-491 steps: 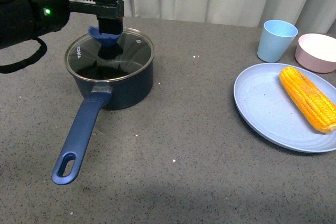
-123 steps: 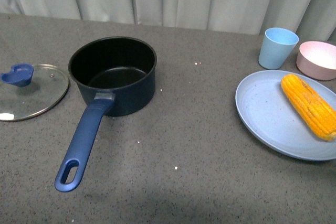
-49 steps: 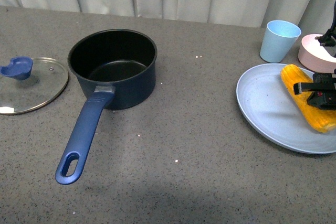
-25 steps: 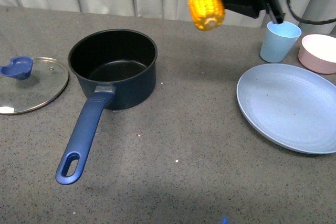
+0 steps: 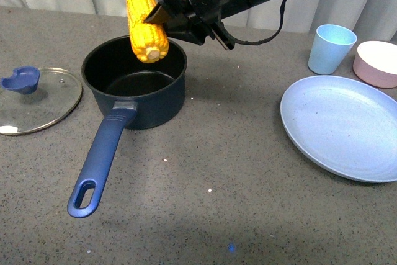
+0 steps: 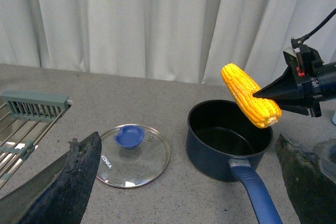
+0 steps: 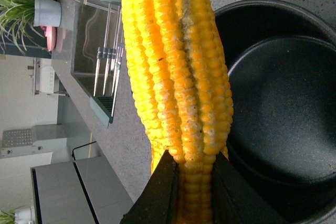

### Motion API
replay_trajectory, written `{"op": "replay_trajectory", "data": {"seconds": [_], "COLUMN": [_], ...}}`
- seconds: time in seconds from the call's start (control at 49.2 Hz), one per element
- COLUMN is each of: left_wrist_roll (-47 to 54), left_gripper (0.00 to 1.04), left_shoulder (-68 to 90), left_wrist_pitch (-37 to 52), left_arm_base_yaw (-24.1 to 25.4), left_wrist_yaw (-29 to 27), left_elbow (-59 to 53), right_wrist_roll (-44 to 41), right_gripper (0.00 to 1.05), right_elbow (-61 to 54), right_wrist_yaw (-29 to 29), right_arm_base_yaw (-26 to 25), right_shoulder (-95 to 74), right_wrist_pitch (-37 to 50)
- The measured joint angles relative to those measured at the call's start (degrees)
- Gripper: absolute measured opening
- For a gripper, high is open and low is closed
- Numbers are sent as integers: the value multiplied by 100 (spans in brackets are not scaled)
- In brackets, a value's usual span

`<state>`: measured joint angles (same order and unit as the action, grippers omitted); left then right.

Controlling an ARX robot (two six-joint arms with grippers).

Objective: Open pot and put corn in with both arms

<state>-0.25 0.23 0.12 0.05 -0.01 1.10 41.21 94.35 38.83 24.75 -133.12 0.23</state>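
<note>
Over the open pot, the right gripper clamps the corn, cob slanted. The left gripper hangs back from pot and lid, jaws spread, empty.

On the tabletop the pot points its handle to 7 o'clock, with the lid at its 9 o'clock, the plate at 3 o'clock with the cup and bowl behind it, and the corn above the pot.

corn clamped by right end effector | above open pot | lid apart
</note>
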Motion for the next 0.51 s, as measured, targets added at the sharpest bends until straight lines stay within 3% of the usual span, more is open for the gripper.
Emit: {"op": "replay_trajectory", "data": {"seconds": [0.224, 0.508], "left_wrist_roll": [0, 0], "left_gripper": [98, 98], "left_shoulder": [0, 0], "left_wrist_pitch": [0, 0], "left_arm_base_yaw": [0, 0], "left_wrist_yaw": [0, 2], "left_elbow": [0, 0], "right_wrist_roll": [68, 59], "right_gripper": [11, 55], "right_elbow": [175, 643], "right_wrist_yaw": [-11, -63], "right_arm_base_yaw": [107, 116], "right_shoulder": [-203, -420], "right_wrist_pitch": [-184, -625]}}
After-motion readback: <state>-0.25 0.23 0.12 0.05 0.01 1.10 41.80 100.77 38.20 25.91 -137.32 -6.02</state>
